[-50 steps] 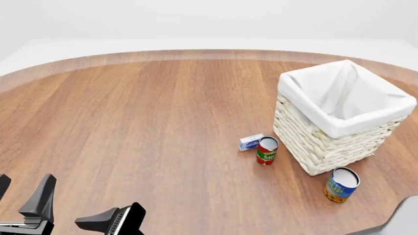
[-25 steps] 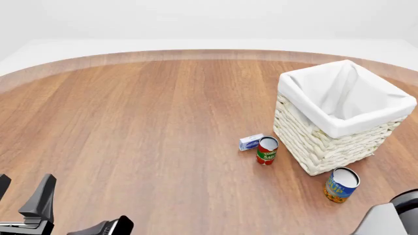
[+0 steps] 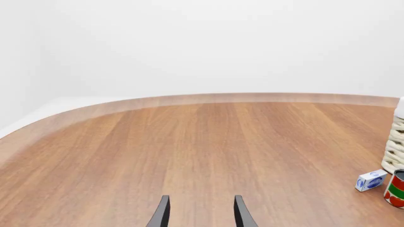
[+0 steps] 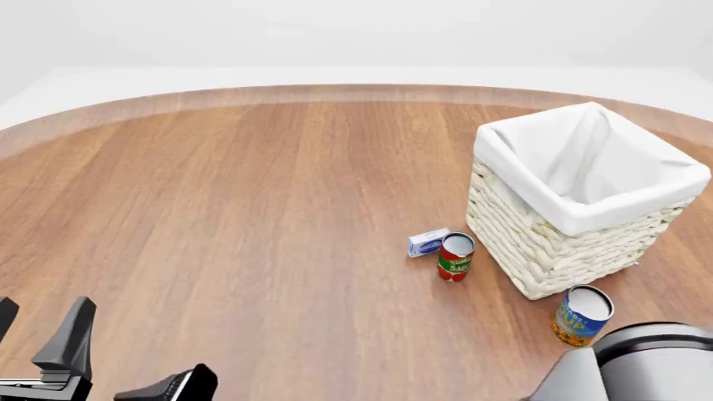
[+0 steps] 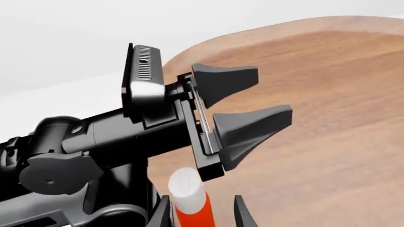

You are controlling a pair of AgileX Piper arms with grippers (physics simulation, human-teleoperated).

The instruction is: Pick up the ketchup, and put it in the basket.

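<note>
The right tool (image 5: 200, 215) is open around the ketchup (image 5: 191, 202), its two dark fingertips (image 5: 162, 213) showing on either side of the orange-red bottle just below the white cap. That is only visible from the right wrist camera; in the front view the bottle itself is out of sight, and just the grey bulk of the right arm (image 4: 635, 363) is poking in at the near right corner of the tabletop (image 4: 256, 200).

The left tool (image 3: 200, 215) is sitting low at the near left edge with its fingers parted and nothing between them, only bare wood ahead. The right wrist camera is looking straight across at it, and the gap between its black jaws is plain there too.

The basket (image 4: 579, 197) is standing toward the right, white liner folded over the rim. Just beside its near left wall are a tomato sauce can (image 4: 455, 256) and a small white box (image 4: 428, 242). A blue-and-yellow can (image 4: 582, 315) is standing by the near corner.
</note>
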